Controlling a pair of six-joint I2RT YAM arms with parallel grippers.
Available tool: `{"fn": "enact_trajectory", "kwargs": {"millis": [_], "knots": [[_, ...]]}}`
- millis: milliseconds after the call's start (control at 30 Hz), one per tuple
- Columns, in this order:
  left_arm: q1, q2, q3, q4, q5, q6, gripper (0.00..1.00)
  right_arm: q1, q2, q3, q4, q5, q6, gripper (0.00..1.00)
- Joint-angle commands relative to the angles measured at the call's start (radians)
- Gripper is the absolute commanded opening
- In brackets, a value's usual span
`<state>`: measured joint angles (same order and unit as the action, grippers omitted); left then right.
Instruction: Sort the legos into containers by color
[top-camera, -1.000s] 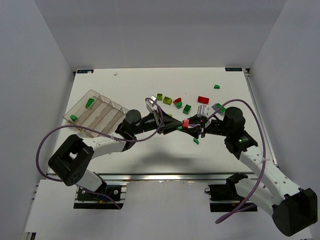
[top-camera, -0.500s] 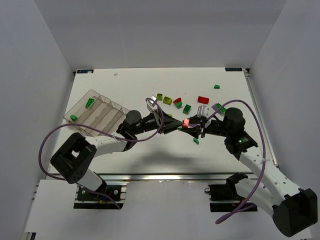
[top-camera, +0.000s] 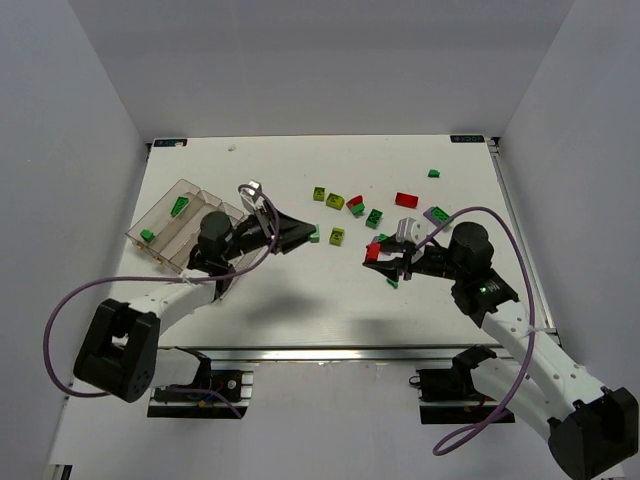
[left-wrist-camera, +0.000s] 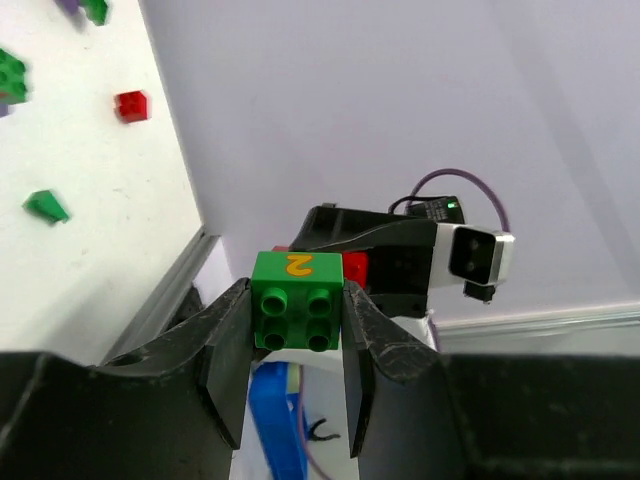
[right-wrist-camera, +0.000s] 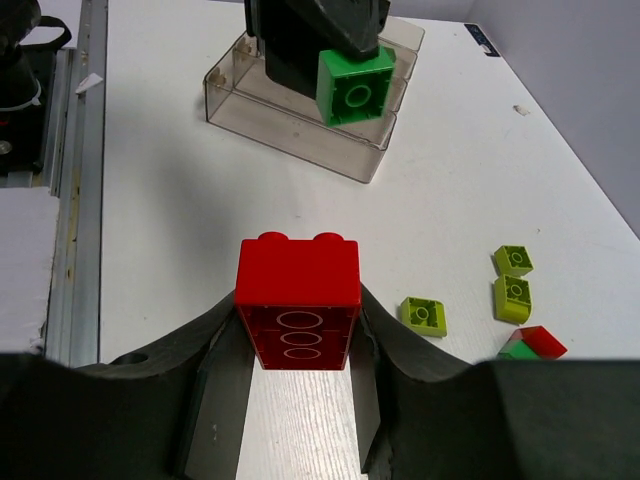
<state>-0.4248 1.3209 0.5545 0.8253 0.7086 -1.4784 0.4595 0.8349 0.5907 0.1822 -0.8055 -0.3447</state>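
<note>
- Loose bricks (top-camera: 337, 202) scattered on tabletop (top-camera: 250, 160) beyond both arms; tray (top-camera: 165, 225) beside left arm
- Pinched in left jaws: green brick (left-wrist-camera: 297, 300), studs toward wrist camera; in right jaws: red brick (right-wrist-camera: 298, 300), studs at far end

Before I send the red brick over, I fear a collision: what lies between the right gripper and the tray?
The left gripper, shut on a green brick, hangs right before the tray; the right wrist view shows it.

White table (top-camera: 262, 165), scattered legos (top-camera: 406, 199), tray (top-camera: 160, 222)
</note>
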Motion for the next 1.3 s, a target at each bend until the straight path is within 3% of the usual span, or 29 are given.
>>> {"fn": "enact_trajectory", "kwargs": {"millis": [0, 33, 67, 100, 167, 200, 233, 333, 533, 1267], "knots": [[0.139, -0.078, 0.059, -0.345, 0.098, 0.178, 0.00, -0.001, -0.019, 0.006, 0.005, 0.017, -0.011, 0.00], [0.177, -0.109, 0.149, -0.506, 0.091, 0.273, 0.00, -0.002, -0.017, 0.011, -0.004, 0.023, -0.007, 0.00], [0.225, -0.112, 0.215, -0.707, 0.018, 0.513, 0.00, -0.001, -0.016, 0.014, -0.022, 0.031, 0.001, 0.00], [0.312, -0.104, 0.288, -1.085, -0.045, 0.635, 0.00, -0.001, -0.011, 0.024, -0.029, 0.051, 0.009, 0.00], [0.397, -0.039, 0.490, -1.364, -0.200, 0.810, 0.00, -0.001, -0.007, 0.034, -0.044, 0.069, 0.035, 0.00], [0.475, -0.017, 0.539, -1.522, -0.375, 0.908, 0.00, -0.001, -0.003, 0.041, -0.055, 0.086, 0.042, 0.00], [0.504, 0.004, 0.608, -1.567, -0.458, 0.937, 0.00, -0.001, -0.002, 0.041, -0.056, 0.091, 0.052, 0.00], [0.598, 0.076, 0.666, -1.612, -0.678, 0.995, 0.00, -0.001, -0.003, 0.043, -0.050, 0.094, 0.078, 0.00], [0.684, 0.247, 0.765, -1.571, -0.860, 1.040, 0.00, -0.001, 0.009, 0.061, -0.064, 0.108, 0.090, 0.00], [0.730, 0.593, 1.085, -1.522, -0.968, 1.089, 0.02, -0.001, 0.009, 0.038, -0.050, 0.124, 0.096, 0.00]]}}
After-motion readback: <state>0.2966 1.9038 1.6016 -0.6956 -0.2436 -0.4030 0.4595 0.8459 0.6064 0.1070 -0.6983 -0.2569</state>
